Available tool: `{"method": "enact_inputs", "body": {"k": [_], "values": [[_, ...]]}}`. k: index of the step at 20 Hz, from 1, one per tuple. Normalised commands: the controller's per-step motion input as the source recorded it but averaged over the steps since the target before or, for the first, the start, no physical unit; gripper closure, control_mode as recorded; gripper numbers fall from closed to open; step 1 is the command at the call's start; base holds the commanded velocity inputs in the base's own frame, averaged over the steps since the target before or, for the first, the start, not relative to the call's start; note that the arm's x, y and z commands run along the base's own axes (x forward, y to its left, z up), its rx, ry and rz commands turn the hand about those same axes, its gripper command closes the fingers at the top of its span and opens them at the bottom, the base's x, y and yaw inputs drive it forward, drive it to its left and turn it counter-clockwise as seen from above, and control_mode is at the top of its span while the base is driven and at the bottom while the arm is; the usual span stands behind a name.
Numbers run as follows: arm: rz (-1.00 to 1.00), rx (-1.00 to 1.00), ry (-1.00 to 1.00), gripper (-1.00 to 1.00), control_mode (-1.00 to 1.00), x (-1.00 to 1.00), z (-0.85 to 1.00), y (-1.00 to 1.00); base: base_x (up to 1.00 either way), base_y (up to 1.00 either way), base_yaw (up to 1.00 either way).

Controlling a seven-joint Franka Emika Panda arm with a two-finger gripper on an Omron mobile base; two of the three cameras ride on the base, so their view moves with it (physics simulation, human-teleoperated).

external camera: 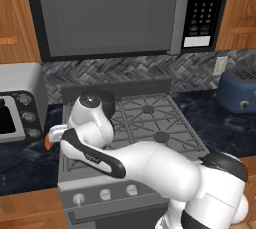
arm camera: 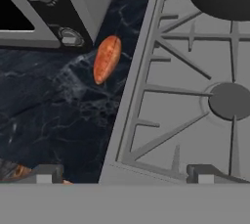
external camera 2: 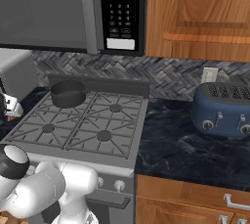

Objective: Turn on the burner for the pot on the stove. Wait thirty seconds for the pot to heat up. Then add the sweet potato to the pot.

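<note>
1. I can read no writing anywhere: the microwave [external camera 2: 73,10] keypad in the right base view carries rows of small white marks and a pale panel below them, all too blurred to make out.
2. The toaster oven [external camera: 17,105] on the left has round knobs with tick marks around them in the hand view, but no legible label.
3. The sweet potato [arm camera: 106,59] lies on the dark marbled desk [arm camera: 53,120], between the toaster oven front and the left edge of the stove [external camera 2: 83,125], just beside both and touching neither as far as I can tell.
4. In the left base view I see its orange end poking out from behind the arm's white casing, which hides the rest.
5. The pot [external camera 2: 68,93] sits on the rear left burner, apart from the sweet potato.
6. The front left burner [arm camera: 229,100] is bare in the hand view.
7. The gripper [arm camera: 124,174] hangs over the stove's left edge with its tips spread wide, one over the desk, one over the grate, holding nothing.
8. A blue toaster [external camera 2: 222,108] stands on the desk right of the stove, well apart.
9. White knobs [external camera 2: 118,185] line the stove front.
</note>
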Motion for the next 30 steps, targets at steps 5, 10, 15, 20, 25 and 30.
{"method": "enact_inputs", "body": {"k": [5, 10, 15, 20, 25, 30], "values": [[0.00, 0.02, 0.00, -1.00, -1.00, 0.38, -0.21, 0.21, 0.00, 0.00, 0.00], [0.00, 0.10, 0.00, -1.00, -1.00, 0.35, -0.25, 0.31, 0.00, 0.00, 0.00], [0.00, 0.07, 0.00, -1.00, -1.00, 0.33, -0.20, 0.29, 0.00, 0.00, 0.00], [0.00, 0.02, 0.00, -1.00, -1.00, 0.28, -0.17, 0.21, 0.00, 0.00, 0.00], [0.00, -0.02, 0.01, -1.00, -1.00, 0.24, -0.06, 0.17, 0.00, 0.00, 0.00], [0.00, -0.04, 0.05, -1.00, -1.00, 0.24, -0.09, 0.40, 0.00, 0.00, 0.00]]}}
